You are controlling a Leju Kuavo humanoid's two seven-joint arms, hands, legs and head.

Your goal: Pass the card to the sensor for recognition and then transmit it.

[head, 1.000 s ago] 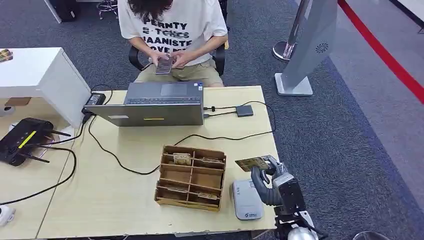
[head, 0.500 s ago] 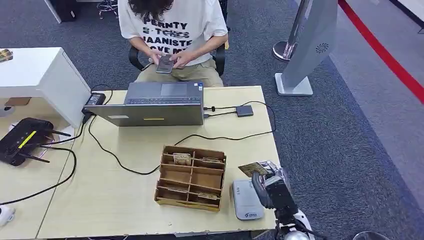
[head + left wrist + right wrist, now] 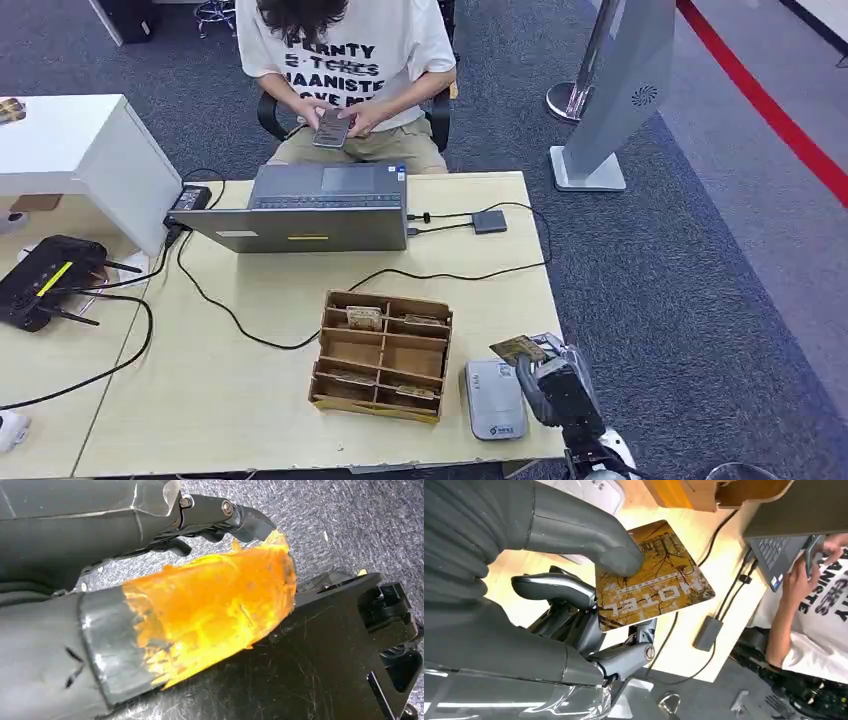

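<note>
Since the earlier frames, your right hand (image 3: pixel 545 378) has drawn back toward the lower right of the head view, thumb and fingers pinching the card (image 3: pixel 517 349) just beside the grey sensor (image 3: pixel 493 399). Left hand (image 3: pixel 165 605): finger state indeterminate.

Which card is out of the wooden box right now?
The yellow HOTEL card, pinched in the right hand beside the grey sensor. The other cards sit in compartments of the box.
</note>
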